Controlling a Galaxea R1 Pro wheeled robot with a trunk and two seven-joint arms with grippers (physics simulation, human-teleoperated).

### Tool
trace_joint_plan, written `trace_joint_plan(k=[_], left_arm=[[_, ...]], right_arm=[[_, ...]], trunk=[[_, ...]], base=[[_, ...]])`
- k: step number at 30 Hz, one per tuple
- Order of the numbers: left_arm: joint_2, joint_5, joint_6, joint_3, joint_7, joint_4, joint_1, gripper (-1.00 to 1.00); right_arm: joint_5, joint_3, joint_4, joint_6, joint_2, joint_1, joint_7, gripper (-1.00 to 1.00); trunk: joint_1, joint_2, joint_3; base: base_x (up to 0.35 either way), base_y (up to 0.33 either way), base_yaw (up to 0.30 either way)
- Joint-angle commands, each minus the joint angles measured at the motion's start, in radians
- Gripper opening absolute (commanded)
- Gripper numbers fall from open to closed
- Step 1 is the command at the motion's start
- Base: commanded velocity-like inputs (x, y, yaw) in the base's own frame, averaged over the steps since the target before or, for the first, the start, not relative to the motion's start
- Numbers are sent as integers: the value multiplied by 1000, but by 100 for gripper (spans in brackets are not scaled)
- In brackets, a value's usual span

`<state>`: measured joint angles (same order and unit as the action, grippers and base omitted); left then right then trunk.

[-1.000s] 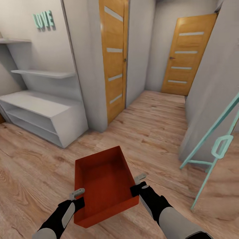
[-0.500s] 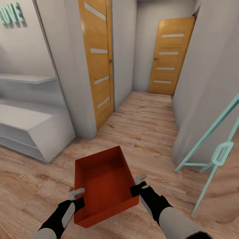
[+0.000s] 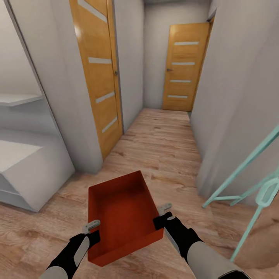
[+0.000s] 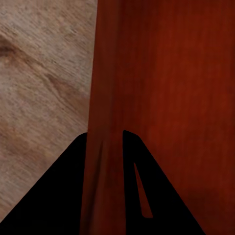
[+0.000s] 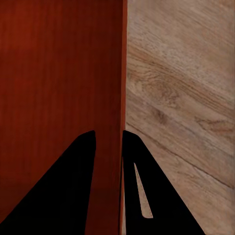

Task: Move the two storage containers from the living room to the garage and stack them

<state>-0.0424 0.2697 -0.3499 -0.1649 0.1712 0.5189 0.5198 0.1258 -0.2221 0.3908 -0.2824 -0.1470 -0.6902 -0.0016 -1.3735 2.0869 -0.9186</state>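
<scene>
**One Container in Transit Down the Hallway**

We carried it with both hands. Our left hand (image 3: 92, 228) was pinching the left wall of the storage container (image 3: 122, 215), one finger inside and one outside, as the left wrist view showed at the red rim (image 4: 104, 147). Our right hand (image 3: 164, 212) was pinching the opposite wall the same way, its fingers straddling the thin edge (image 5: 122, 142). The container hung between the two hands, open top up and tipped slightly, held above the wood-plank floor (image 3: 162, 147) and touching nothing else.

Ahead of us ran a narrow corridor between grey-white walls, with a near door (image 3: 97, 73) on the left and a far door (image 3: 184, 66) at the end. A white shelf unit (image 3: 27, 162) stood to the left and a turquoise frame (image 3: 248, 170) leaned to the right.

We judged this to be the carrying step, with the garage not yet reached. To do it well, we should keep both grips level and the spacing of the hands constant, steer down the middle of the corridor, and hold well apart from the wall corners and the turquoise frame.

By count: one container, two hands, two doors, one shelf unit, one frame.
</scene>
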Motion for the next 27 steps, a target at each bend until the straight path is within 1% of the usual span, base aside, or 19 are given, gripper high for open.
trace_joint_plan(k=[1, 14, 27], left_arm=[[-5, 40, -29, 61, -12, 0, 0, -100], [-5, 41, -29, 61, -12, 0, 0, -100], [-5, 40, -29, 61, -12, 0, 0, -100]], right_arm=[[-9, -89, 3, -6, -28, 0, 17, -100], [-9, -89, 3, -7, -28, 0, 17, -100], [-9, -89, 2, -6, -28, 1, 17, -100]], trunk=[[0, 0, -1], [0, 0, -1], [0, 0, 11]], base=[[340, 148, -9], [341, 148, -5], [341, 149, -235]])
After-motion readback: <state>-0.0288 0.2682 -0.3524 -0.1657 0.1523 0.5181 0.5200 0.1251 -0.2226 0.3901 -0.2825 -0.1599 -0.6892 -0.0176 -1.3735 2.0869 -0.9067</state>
